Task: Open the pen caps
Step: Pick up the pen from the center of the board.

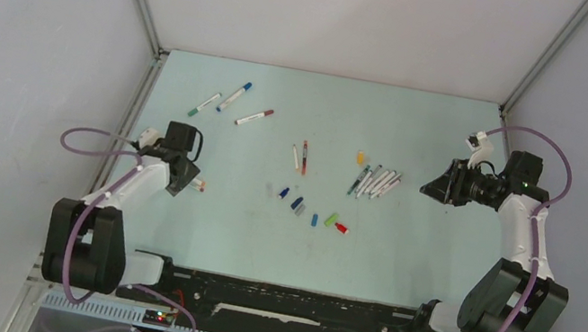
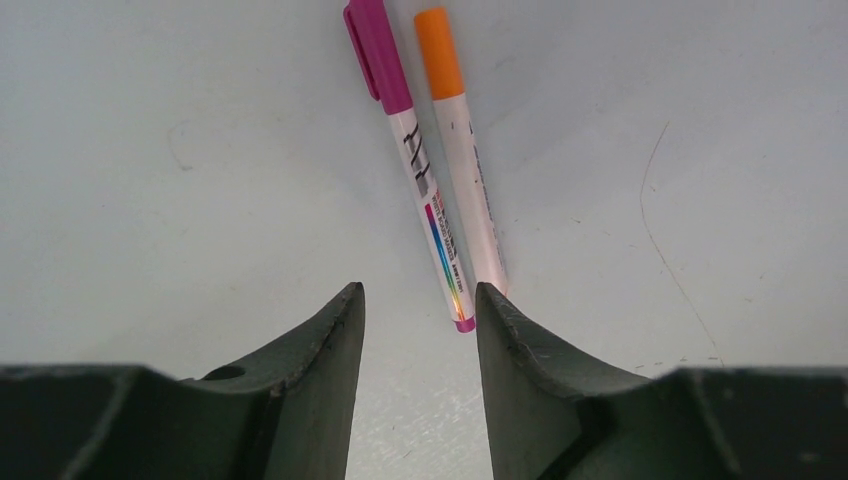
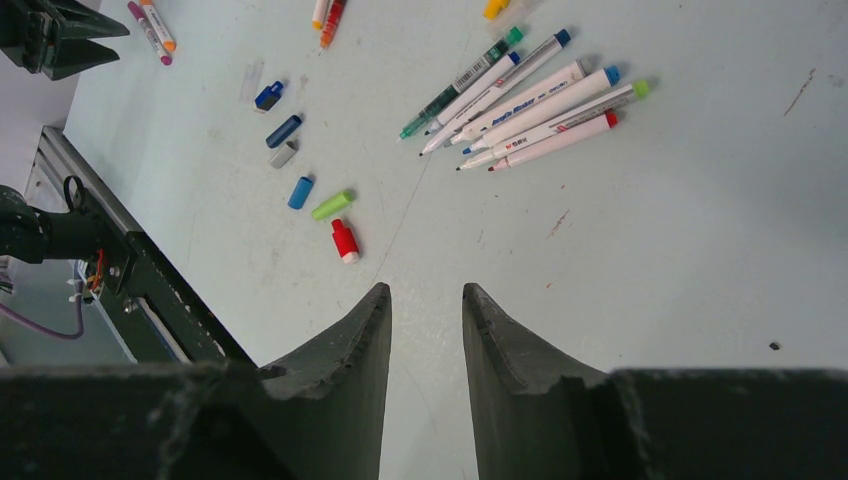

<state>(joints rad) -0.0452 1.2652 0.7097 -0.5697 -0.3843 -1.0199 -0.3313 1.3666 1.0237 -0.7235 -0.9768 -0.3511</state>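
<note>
Two capped pens lie side by side on the table in the left wrist view, one with a magenta cap [image 2: 378, 55] and one with an orange cap [image 2: 438, 52]. My left gripper [image 2: 418, 290] stands open right at their tail ends. The magenta pen's tail lies just inside the right fingertip [image 2: 490, 300], which hides the orange pen's tail. Nothing is gripped. In the top view this gripper [image 1: 184, 176] is at the left of the table. My right gripper [image 1: 437, 189] hangs above the right side with its jaws [image 3: 425, 288] apart and empty. Several loose pen caps [image 3: 300, 192] lie mid-table, among them green [image 3: 332, 205] and red [image 3: 344, 241].
A bunch of uncapped pens [image 3: 530, 100] lies in front of the right gripper. Three capped pens [image 1: 234, 96] lie at the back left, two more pens [image 1: 301, 156] sit in the middle, and a yellow cap [image 1: 360, 156] lies apart. The black base rail [image 1: 293, 303] runs along the near edge.
</note>
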